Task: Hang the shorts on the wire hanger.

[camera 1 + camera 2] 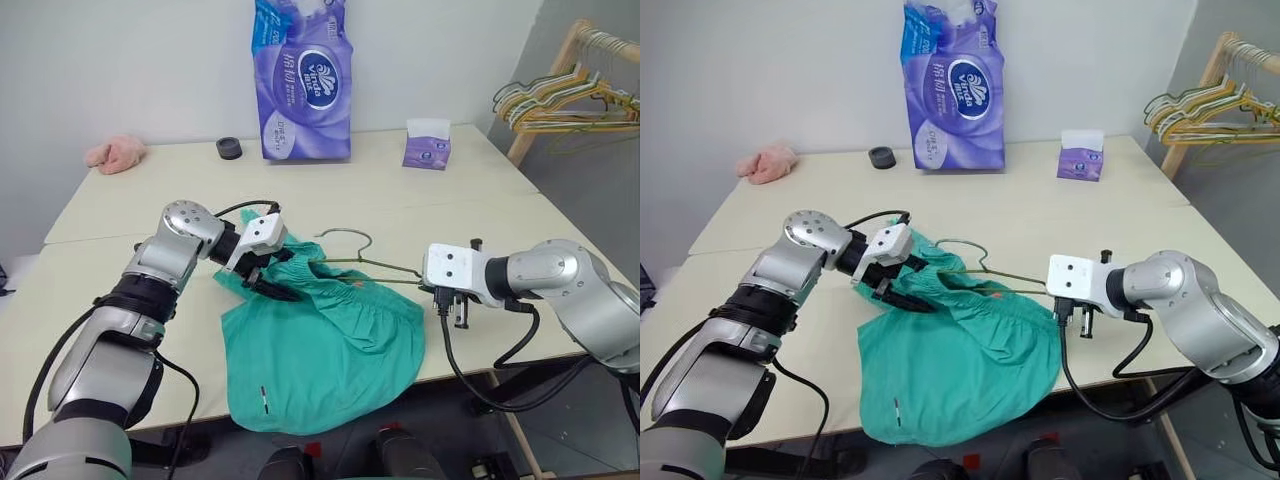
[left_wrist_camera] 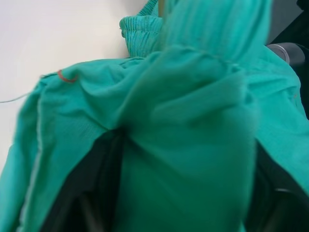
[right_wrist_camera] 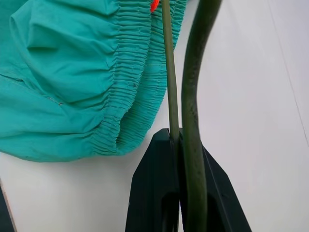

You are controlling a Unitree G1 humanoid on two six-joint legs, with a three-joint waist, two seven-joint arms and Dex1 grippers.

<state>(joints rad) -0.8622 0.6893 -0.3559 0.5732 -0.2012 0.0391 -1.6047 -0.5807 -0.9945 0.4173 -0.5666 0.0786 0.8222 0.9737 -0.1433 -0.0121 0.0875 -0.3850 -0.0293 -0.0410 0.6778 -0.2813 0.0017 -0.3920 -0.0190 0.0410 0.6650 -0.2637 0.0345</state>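
Matt teal cloth shorts (image 1: 320, 350), thin dull wire hanger (image 1: 375, 265), smooth pale table (image 1: 400, 195).

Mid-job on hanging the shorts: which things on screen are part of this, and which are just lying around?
In the job:
- shorts, draped over the table edge
- wire hanger, partly inside the shorts
- left gripper, on the shorts
- right gripper, shut on the wire hanger

Lying about:
- purple tissue pack
- small tissue box
- black ring
- pink cloth
- bunched hangers on the rack
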